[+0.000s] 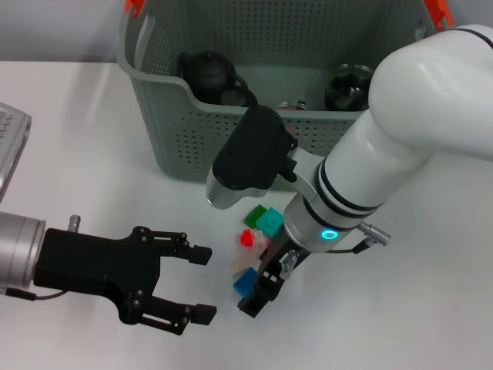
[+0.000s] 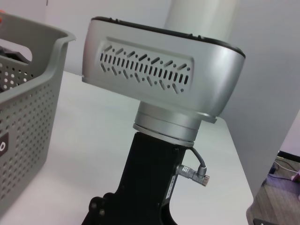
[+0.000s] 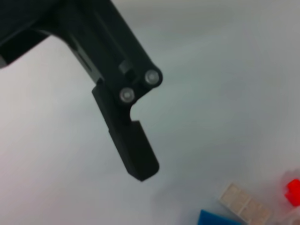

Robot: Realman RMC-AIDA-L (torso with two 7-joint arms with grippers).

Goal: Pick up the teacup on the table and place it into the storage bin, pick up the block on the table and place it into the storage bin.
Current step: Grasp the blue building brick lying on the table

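- The storage bin (image 1: 177, 131) stands at 12 o'clock on the table (image 1: 69, 139). Dark teaware already lies inside it, so I judge the teacup step done; the block step is left.
- The blocks (image 1: 258, 231) lie in a small cluster just in front of the bin: green, teal, red, cream and blue pieces, touching one another.
- The right gripper (image 1: 262, 297) hangs at the cluster's 6 o'clock edge; its fingers are open and hold nothing.
- The left gripper (image 1: 202, 284) waits at 9 o'clock, fingers apart, empty.
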